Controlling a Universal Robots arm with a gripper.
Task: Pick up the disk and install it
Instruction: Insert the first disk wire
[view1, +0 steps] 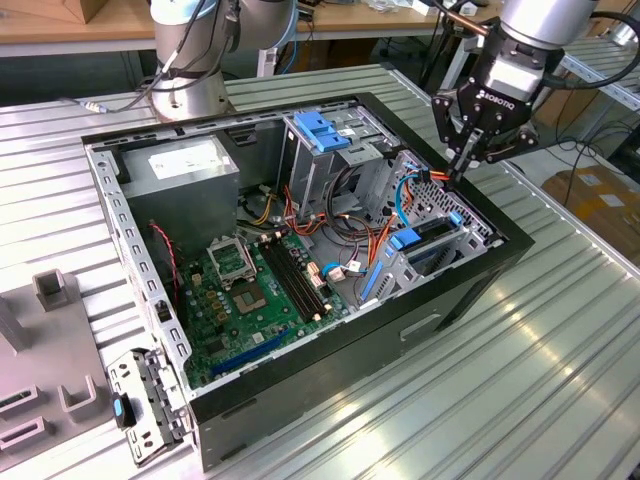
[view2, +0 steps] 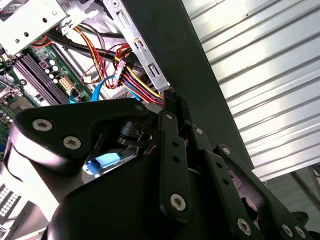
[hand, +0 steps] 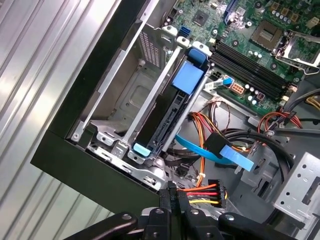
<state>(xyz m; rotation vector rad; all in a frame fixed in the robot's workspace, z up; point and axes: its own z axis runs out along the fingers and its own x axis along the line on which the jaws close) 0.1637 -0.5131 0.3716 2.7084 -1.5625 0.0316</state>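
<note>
With my fingers closed on a power cable, my pincer (view1: 463, 168) hangs over the black rim of the computer case (view1: 330, 385), high toward the exterior view's right. In the first wrist view the cable's power connector (hand: 214, 192) with red, yellow and orange wires lies just beside its tip. Past that, the disk (hand: 162, 120) stands on edge between the metal bay rails (hand: 150, 95), with little room on either side. Deeper in lies the green motherboard (view1: 240, 310). A ribbed metal tabletop (view1: 540, 380) spreads open around the case, and a wooden desk (view1: 60, 25) stands beyond.

Table (view1: 540, 370) ribbed shiny metal; case (view1: 340, 385) matt black; disk (hand: 161, 120) tabs smooth plastic.
</note>
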